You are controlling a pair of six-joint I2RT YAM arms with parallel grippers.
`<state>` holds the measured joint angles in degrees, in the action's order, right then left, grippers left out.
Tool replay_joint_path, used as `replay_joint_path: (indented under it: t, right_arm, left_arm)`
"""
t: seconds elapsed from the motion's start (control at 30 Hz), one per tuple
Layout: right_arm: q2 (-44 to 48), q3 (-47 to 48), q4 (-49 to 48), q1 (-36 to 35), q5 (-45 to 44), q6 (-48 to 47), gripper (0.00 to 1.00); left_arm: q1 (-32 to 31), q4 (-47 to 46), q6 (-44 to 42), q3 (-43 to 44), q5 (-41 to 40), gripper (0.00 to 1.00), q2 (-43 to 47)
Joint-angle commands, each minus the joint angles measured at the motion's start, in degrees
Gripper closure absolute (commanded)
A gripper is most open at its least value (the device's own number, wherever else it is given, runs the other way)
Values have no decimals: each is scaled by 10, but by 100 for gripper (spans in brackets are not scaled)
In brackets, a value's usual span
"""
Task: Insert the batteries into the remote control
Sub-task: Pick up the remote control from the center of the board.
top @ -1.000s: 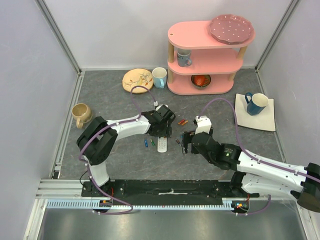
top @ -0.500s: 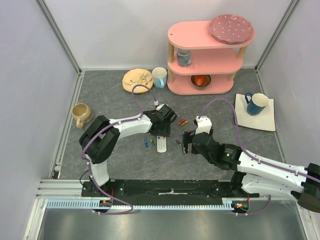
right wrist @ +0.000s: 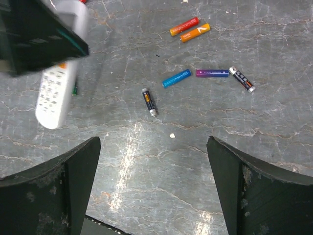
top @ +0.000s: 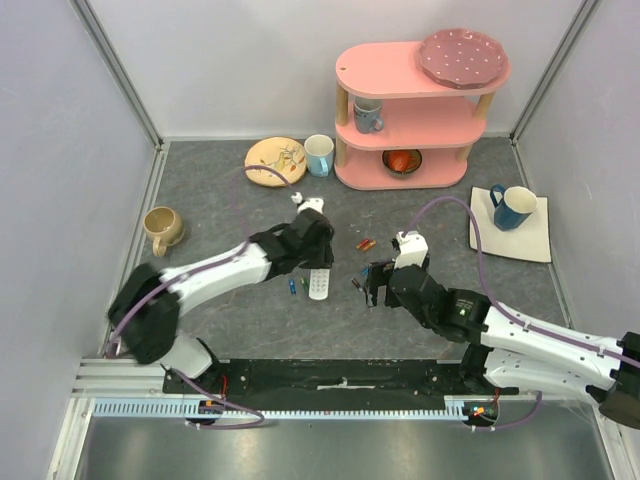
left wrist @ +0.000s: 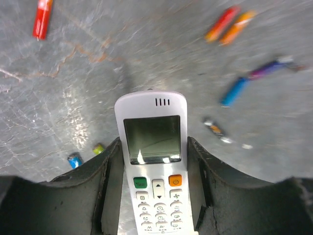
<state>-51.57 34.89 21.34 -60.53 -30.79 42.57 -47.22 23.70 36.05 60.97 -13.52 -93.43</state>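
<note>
Grey marbled table (top: 220, 190) is stretching under both my arms. With my left pincer (left wrist: 154, 147) I am clamping the remote control (left wrist: 154, 166) by its long sides, screen facing up. My right pincer (right wrist: 152, 144) is hanging spread wide, gripping nothing, over the loose batteries (right wrist: 176, 77). They are lying on the table to the remote's right: a red and orange pair, one blue, one purple, two dark.

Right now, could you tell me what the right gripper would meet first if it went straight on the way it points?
Most likely the black battery lying on the table, centred ahead of the open right gripper; the blue battery lies beyond. Depth is unclear.
</note>
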Motion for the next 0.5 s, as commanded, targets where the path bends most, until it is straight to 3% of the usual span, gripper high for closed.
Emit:
replay_joint_path:
  t: [0.0,0.2,0.23,0.33,0.47]
  right_arm:
    - [14,17,-39,0,11,-9,2]
    - [89,-41,-190,1,95,-11,2]
    - [97,-47,-207,1,114,-16,2]
    - [112,-51,-258,1,188,-32,2]
    - [115,-70,-327,2,274,-35,2]
  left_arm:
    - [3,-199,-9,-94,69,98,183]
    - [19,-401,0,-267,216,98,358]
    - [27,-481,3,-311,249,98,373]
    - [38,-608,59,-395,257,98,438]
    - [70,-665,132,-432,276,98,489]
